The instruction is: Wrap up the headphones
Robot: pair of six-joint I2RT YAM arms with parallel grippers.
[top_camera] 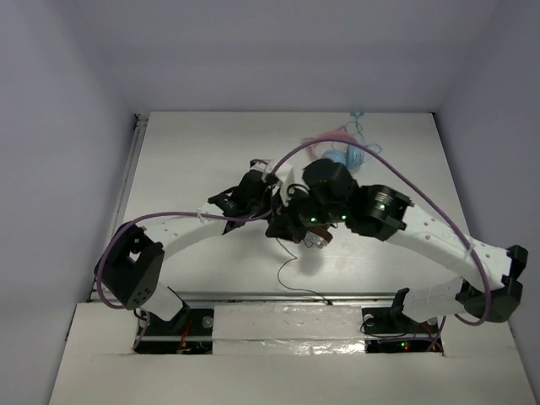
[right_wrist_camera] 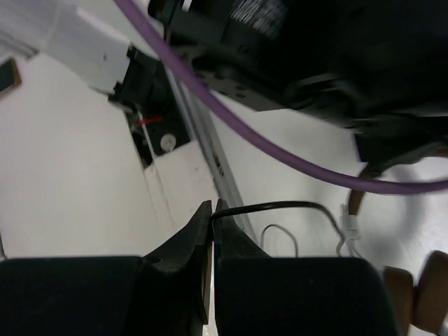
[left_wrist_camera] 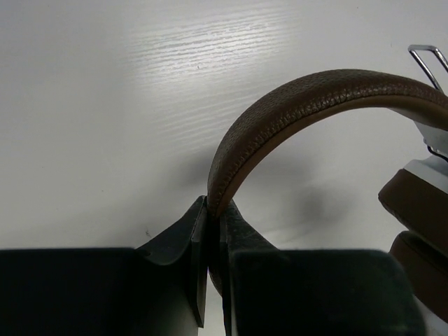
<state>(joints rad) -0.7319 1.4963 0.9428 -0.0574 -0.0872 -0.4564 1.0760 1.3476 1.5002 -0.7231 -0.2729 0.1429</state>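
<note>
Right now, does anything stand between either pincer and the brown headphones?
Nothing visible does. The left pincer is shut on the headband, and the right pincer is shut on the cable.

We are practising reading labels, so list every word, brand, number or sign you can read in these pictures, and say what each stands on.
No text can be read in any view.
White print on the black housing at the top of the right wrist view: too blurred to read.
The headphones: no brand or marking shows on the headband.
</note>
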